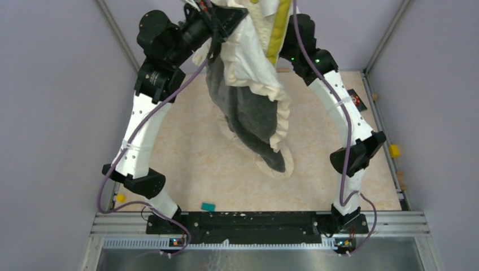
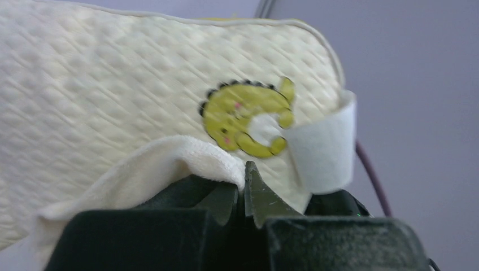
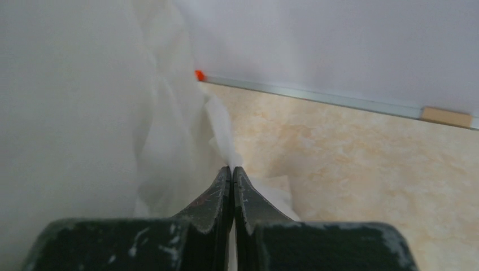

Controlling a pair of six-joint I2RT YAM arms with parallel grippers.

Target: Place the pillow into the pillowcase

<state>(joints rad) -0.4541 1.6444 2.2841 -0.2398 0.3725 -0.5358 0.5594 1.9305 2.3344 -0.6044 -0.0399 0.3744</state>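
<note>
Both arms are raised high at the far end of the table. The pillowcase (image 1: 247, 59), cream with a ruffled border and a grey side, hangs from them, and its lower end trails on the table. The pillow (image 1: 275, 31) shows its yellow band at the top, partly inside the cloth. In the left wrist view the quilted pillow (image 2: 113, 90) bears a yellow dinosaur patch, and my left gripper (image 2: 243, 176) is shut on a fold of cream pillowcase (image 2: 169, 164). My right gripper (image 3: 232, 169) is shut on thin white pillowcase fabric (image 3: 220, 127). In the top view the right gripper is partly hidden by cloth.
A small teal piece (image 1: 208, 206) lies near the front edge of the table (image 1: 186, 158). Yellow pieces sit at the right rim (image 1: 393, 151) and the left rim (image 1: 120, 198). A black card (image 1: 357, 100) lies at the far right. Purple walls enclose the table.
</note>
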